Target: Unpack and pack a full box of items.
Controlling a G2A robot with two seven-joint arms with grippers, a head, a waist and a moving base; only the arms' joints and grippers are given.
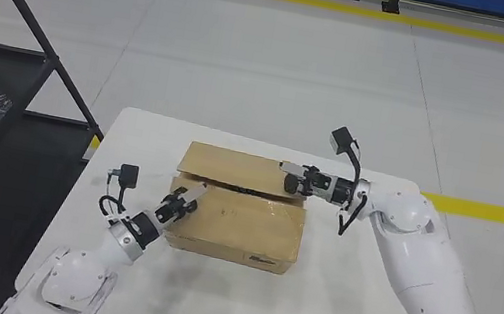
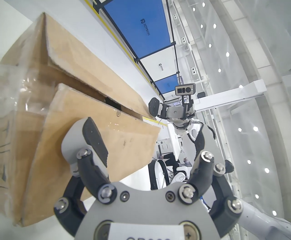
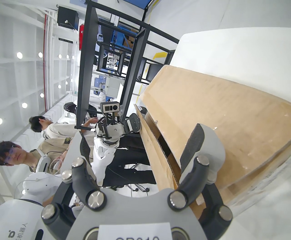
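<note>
A brown cardboard box (image 1: pixel 239 221) lies in the middle of the white table (image 1: pixel 348 306). Its two long top flaps are nearly down, with a dark slit (image 1: pixel 246 190) between them. My left gripper (image 1: pixel 185 201) is at the box's left end, open, one finger (image 2: pixel 94 137) lying against the nearer flap (image 2: pixel 106 127). At the right end, over the farther flap (image 3: pixel 216 102), my right gripper (image 1: pixel 289 177) is also open, one finger (image 3: pixel 200 145) on that flap. Each wrist view shows the other gripper across the box (image 2: pixel 156 109) (image 3: pixel 134 122). What the box contains is hidden.
A black metal frame (image 1: pixel 44 70) stands off the table's left side. Bare tabletop lies in front of the box and to its right. Clear tape or film (image 2: pixel 13 91) covers the box's left end.
</note>
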